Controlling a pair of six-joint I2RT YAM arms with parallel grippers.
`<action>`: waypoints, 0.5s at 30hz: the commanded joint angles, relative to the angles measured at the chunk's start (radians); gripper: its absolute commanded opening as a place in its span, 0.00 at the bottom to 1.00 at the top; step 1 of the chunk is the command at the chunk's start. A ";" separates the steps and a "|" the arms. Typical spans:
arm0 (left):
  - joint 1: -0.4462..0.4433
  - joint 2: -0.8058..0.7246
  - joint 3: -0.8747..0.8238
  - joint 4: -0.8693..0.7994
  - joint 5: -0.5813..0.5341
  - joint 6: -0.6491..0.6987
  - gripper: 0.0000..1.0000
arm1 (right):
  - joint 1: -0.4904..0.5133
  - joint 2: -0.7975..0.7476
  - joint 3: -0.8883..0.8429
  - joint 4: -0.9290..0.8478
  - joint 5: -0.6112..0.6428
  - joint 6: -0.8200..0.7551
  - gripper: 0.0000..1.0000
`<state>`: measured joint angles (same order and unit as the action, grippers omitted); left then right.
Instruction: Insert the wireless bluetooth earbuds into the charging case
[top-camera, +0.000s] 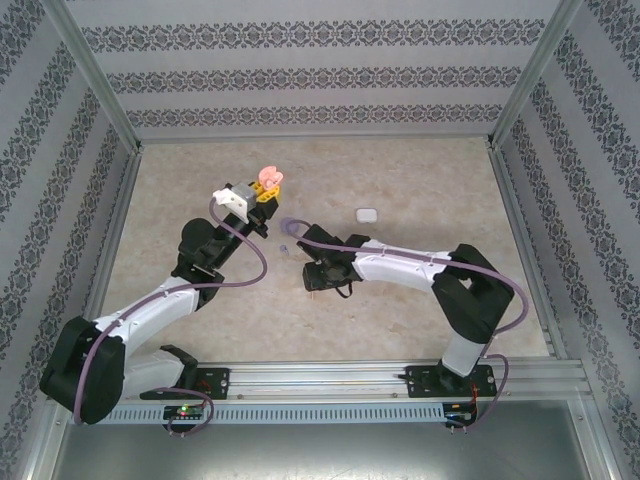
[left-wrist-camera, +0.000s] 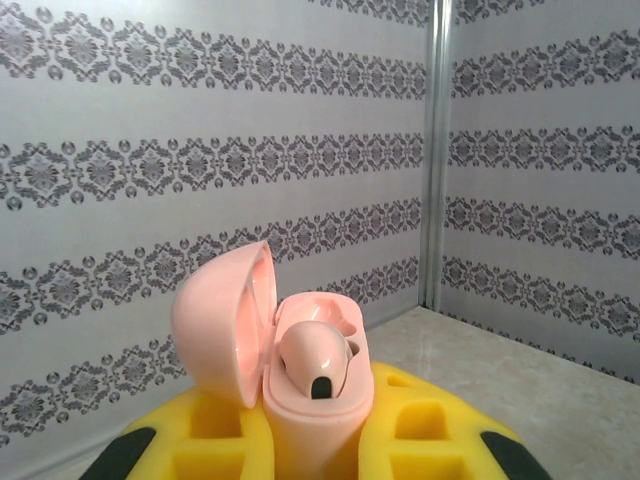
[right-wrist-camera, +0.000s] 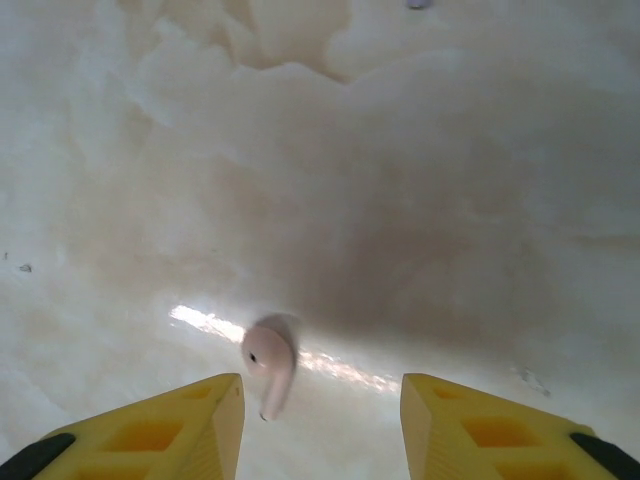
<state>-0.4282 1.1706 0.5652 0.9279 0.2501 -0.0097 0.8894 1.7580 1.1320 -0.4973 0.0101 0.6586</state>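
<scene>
My left gripper (left-wrist-camera: 315, 445) is shut on an open pink charging case (left-wrist-camera: 305, 400), held upright above the back of the table, where the case (top-camera: 266, 181) sits in the gripper (top-camera: 262, 192). Its lid (left-wrist-camera: 222, 320) hangs open to the left. One pinkish earbud (left-wrist-camera: 318, 358) sits in the near socket; the far socket (left-wrist-camera: 335, 318) looks empty. Another pinkish earbud (right-wrist-camera: 268, 362) lies on the table between the fingers of my right gripper (right-wrist-camera: 322, 420), close to the left fingertip (right-wrist-camera: 215, 415) and untouched. This gripper (top-camera: 297, 248) is open and low over the table's middle.
A small white case (top-camera: 367, 214) lies shut on the table to the right of both grippers. Patterned walls (top-camera: 300, 80) close off the back and both sides. The pale marble tabletop (top-camera: 400, 320) also holds a round purple thing and a smaller purple one between the grippers.
</scene>
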 joint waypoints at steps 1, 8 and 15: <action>0.018 -0.035 -0.011 0.055 -0.024 -0.028 0.00 | 0.018 0.045 0.054 -0.031 0.034 -0.006 0.45; 0.040 -0.065 -0.021 0.048 -0.048 -0.036 0.00 | 0.047 0.114 0.107 -0.067 0.051 -0.002 0.43; 0.048 -0.082 -0.025 0.041 -0.037 -0.038 0.00 | 0.073 0.167 0.143 -0.101 0.074 -0.001 0.42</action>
<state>-0.3923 1.1149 0.5503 0.9276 0.2157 -0.0319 0.9516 1.9015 1.2407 -0.5556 0.0425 0.6559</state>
